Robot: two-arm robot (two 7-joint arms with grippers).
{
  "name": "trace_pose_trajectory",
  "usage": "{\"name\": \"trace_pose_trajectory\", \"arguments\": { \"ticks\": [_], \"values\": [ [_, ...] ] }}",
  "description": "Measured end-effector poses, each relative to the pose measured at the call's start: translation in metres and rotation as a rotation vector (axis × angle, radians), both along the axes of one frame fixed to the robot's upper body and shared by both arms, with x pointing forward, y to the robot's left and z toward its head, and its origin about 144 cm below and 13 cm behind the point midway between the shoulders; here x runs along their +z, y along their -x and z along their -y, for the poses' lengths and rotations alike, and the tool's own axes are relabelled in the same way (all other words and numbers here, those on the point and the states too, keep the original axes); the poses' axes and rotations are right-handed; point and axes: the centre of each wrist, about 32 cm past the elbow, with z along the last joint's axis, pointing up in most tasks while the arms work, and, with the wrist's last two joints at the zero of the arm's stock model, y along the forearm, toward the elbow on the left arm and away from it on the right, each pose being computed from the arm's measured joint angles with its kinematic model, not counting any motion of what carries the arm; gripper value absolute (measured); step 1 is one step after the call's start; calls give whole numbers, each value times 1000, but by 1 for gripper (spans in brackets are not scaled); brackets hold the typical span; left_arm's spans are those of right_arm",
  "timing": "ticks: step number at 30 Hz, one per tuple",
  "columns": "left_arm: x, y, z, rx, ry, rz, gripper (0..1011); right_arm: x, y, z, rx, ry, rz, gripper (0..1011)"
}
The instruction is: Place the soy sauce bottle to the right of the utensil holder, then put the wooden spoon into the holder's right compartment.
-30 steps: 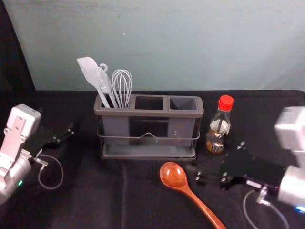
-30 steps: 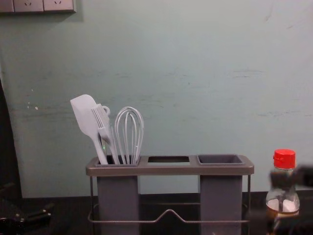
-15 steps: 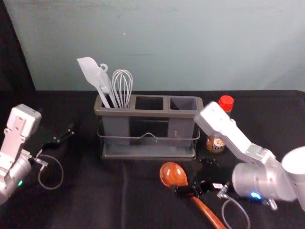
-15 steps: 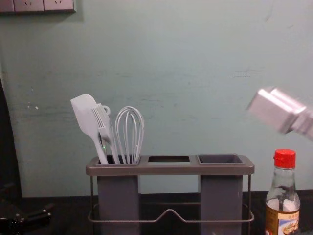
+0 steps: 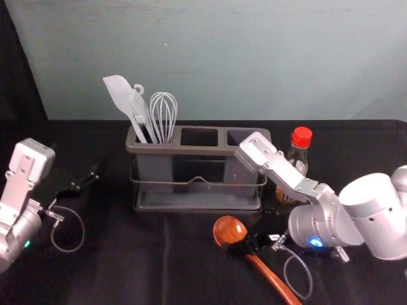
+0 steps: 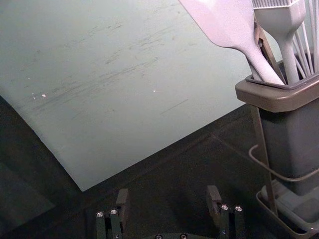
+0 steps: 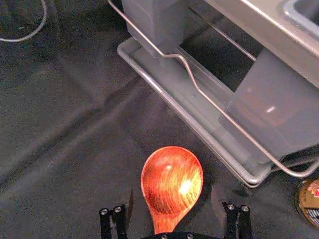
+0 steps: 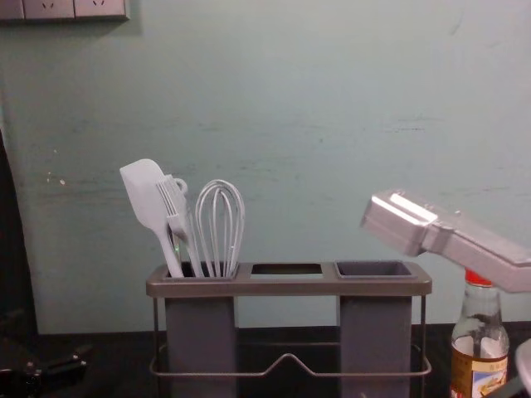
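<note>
Soy sauce bottle (image 5: 298, 155) partly hidden behind the right arm (image 5: 311, 223)

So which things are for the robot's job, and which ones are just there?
For the job:
soy sauce bottle
utensil holder
wooden spoon
right gripper, open around the spoon

Just there:
spatula, brush and whisk, in the left compartment
left gripper, off to the left

White whisk (image 8: 224, 259), spatula (image 8: 145, 197), brush (image 8: 176, 217); apparently wall sockets (image 8: 50, 8).

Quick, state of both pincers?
Left pincer: open, holding nothing, parked left of the utensil holder.
Right pincer: open, its fingers apart on either side of the wooden spoon near the bowl, not gripping it.
</note>
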Motion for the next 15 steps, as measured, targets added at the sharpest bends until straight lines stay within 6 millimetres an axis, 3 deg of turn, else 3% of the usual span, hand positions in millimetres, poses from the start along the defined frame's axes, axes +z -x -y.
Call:
{"name": "trace_pose_trajectory", "arguments": {
  "ticks": [15],
  "values": [
    [0, 0, 0, 0, 0, 0, 1012, -9, -17, -20, 4, 25, -26, 1004]
  ]
}}
